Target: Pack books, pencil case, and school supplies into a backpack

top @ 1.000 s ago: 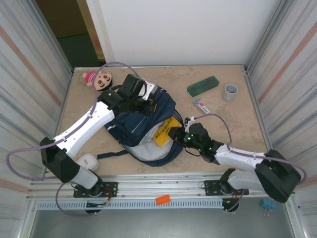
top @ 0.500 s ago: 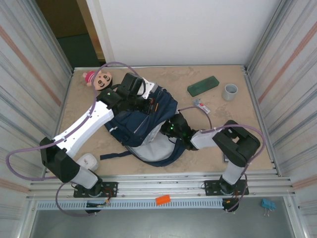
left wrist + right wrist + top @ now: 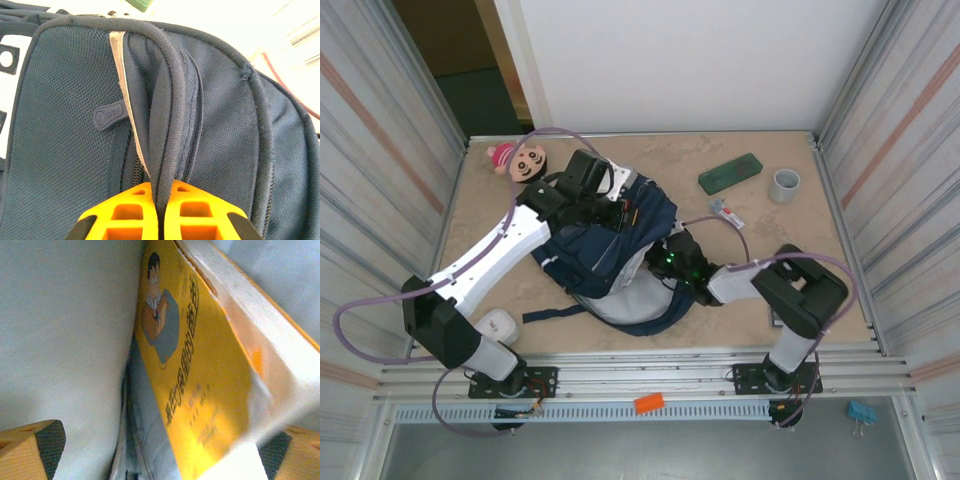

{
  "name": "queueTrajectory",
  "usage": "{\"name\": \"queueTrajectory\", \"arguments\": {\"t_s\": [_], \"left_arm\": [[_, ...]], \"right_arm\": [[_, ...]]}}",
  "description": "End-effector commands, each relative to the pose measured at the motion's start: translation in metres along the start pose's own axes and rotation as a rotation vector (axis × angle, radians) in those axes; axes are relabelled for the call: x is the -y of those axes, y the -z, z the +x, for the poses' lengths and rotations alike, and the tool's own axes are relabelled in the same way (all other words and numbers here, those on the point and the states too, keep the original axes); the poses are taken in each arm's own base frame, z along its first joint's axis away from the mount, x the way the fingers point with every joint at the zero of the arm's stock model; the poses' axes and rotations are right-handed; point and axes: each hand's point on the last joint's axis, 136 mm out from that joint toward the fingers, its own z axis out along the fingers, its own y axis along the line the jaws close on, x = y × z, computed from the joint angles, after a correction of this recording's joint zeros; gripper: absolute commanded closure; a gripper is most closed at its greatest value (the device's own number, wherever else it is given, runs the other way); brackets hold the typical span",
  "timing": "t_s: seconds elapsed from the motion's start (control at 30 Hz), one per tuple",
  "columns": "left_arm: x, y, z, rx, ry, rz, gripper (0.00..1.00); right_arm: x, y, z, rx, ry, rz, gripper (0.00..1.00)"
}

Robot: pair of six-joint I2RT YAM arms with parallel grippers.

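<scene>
Here, left claw (image 3: 159,200) pinches backpack (image 3: 65,100) edge; right claw (image 3: 162,450) gapes around yellow book (image 3: 200,375), lettering blurred.

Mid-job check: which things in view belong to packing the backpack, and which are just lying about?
For the job: backpack, yellow book, green pencil case, red-and-white stick.
Lying about: grey cup, pink doll.
</scene>
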Motion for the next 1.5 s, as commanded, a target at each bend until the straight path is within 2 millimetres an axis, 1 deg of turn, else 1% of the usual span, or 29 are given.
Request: {"name": "queueTrajectory", "arguments": {"t_s": [0.0, 0.07, 0.2, 0.27, 0.33, 0.47, 0.53, 0.6, 0.63, 0.67, 0.73, 0.77, 0.83, 0.87, 0.93, 1.0, 1.07, 1.13, 1.17, 1.27, 1.3, 1.4, 1.47], "left_arm": [[-0.002, 0.018, -0.019, 0.113, -0.007, -0.024, 1.00], [-0.006, 0.012, -0.011, 0.102, 0.003, -0.031, 1.00], [-0.012, -0.003, 0.002, 0.074, 0.027, -0.038, 1.00], [-0.012, -0.015, 0.014, 0.042, 0.016, -0.057, 1.00], [-0.012, -0.029, 0.028, 0.000, 0.004, -0.072, 0.99], [-0.005, -0.065, 0.065, -0.098, 0.000, -0.069, 0.96], [-0.002, -0.086, 0.085, -0.140, 0.005, -0.069, 0.96], [0.002, -0.105, 0.102, -0.177, 0.007, -0.059, 0.94], [0.005, -0.115, 0.109, -0.195, 0.006, -0.051, 0.90], [0.009, -0.123, 0.116, -0.213, 0.001, -0.045, 0.82], [0.019, -0.131, 0.120, -0.232, 0.003, -0.019, 0.62], [0.021, -0.132, 0.119, -0.230, 0.009, -0.010, 0.56], [0.026, -0.125, 0.107, -0.186, 0.021, 0.001, 0.43], [0.027, -0.118, 0.101, -0.160, 0.024, 0.002, 0.39], [0.027, -0.097, 0.084, -0.088, 0.032, -0.010, 0.30], [0.020, -0.074, 0.072, -0.025, 0.056, -0.029, 0.22], [0.007, -0.050, 0.067, 0.034, 0.099, -0.053, 0.19], [-0.015, -0.027, 0.068, 0.083, 0.163, -0.078, 0.18], [-0.026, -0.019, 0.072, 0.095, 0.194, -0.093, 0.17], [-0.061, 0.004, 0.090, 0.126, 0.303, -0.126, 0.17], [-0.070, 0.011, 0.097, 0.135, 0.336, -0.132, 0.17], [-0.094, 0.026, 0.114, 0.166, 0.418, -0.153, 0.17], [-0.104, 0.032, 0.123, 0.183, 0.466, -0.160, 0.17]], "right_arm": [[0.029, 0.035, 0.009, -0.035, 0.048, 0.107, 0.01], [0.032, 0.063, 0.011, -0.041, 0.105, 0.149, 0.01], [0.032, 0.117, 0.003, -0.023, 0.218, 0.263, 0.01], [0.026, 0.146, -0.005, 0.007, 0.290, 0.284, 0.01], [0.018, 0.169, -0.013, 0.048, 0.357, 0.277, 0.01], [0.006, 0.202, -0.024, 0.119, 0.518, 0.232, 0.01], [0.000, 0.212, -0.025, 0.143, 0.595, 0.195, 0.01], [-0.007, 0.218, -0.024, 0.149, 0.659, 0.158, 0.01], [-0.010, 0.220, -0.023, 0.149, 0.692, 0.138, 0.01], [-0.013, 0.222, -0.021, 0.143, 0.726, 0.121, 0.01], [-0.019, 0.223, -0.017, 0.121, 0.799, 0.103, 0.01], [-0.020, 0.224, -0.015, 0.104, 0.836, 0.100, 0.01], [-0.026, 0.223, -0.009, 0.047, 0.928, 0.090, 0.01], [-0.027, 0.222, -0.005, 0.016, 0.969, 0.086, 0.01], [-0.033, 0.214, 0.001, -0.034, 0.983, 0.063, 0.00], [-0.034, 0.202, 0.009, -0.089, 0.996, 0.050, 0.02], [-0.030, 0.191, 0.014, -0.142, 1.021, 0.083, 0.03], [-0.020, 0.178, 0.019, -0.207, 1.040, 0.131, 0.04], [-0.018, 0.173, 0.022, -0.226, 1.063, 0.149, 0.04], [-0.017, 0.158, 0.039, -0.294, 1.258, 0.197, 0.01], [-0.016, 0.152, 0.048, -0.337, 1.337, 0.210, 0.00], [-0.002, 0.133, 0.077, -0.496, 1.558, 0.248, 0.01], [0.012, 0.118, 0.086, -0.567, 1.671, 0.294, 0.01]]}}
